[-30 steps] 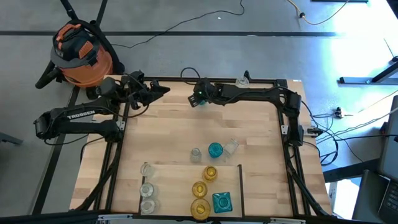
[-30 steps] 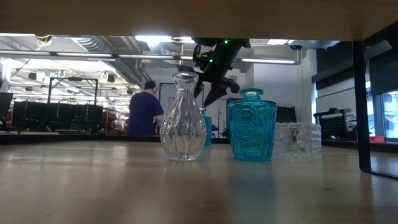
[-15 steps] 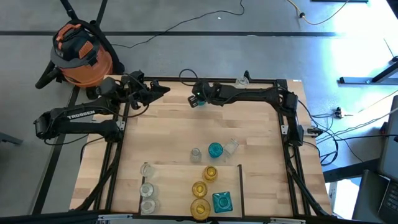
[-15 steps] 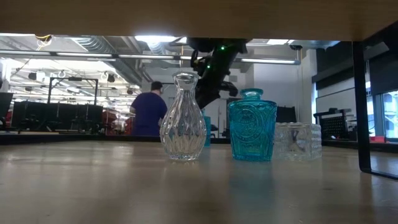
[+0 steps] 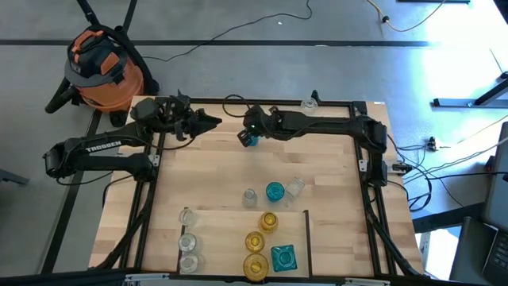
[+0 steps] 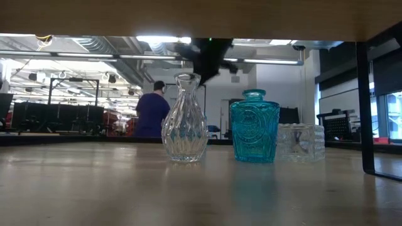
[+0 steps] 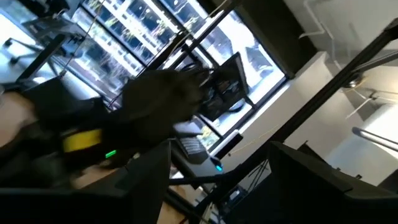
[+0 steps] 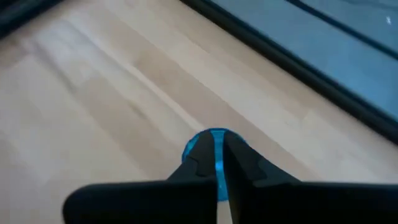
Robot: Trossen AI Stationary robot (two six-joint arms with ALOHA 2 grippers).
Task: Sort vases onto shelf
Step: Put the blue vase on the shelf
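High view: a small teal-blue glass vase is standing under the right gripper on the far part of the pale-wood table, well apart from the shelf at the near edge, where clear, amber and teal vases are standing. The left gripper is being kept spread, holding nothing, just beside the table's far-left corner.
Low view: a clear ribbed glass vase, a teal embossed vase and a clear square vase are being shown upright; the dark arm is hanging behind them.
Right wrist view: the dark fingers are being held closed on nothing above the teal vase.
Risk: smooth glass is still to be grasped, so slipping or swinging during carriage is judged likely; standing vases could be knocked on approach.
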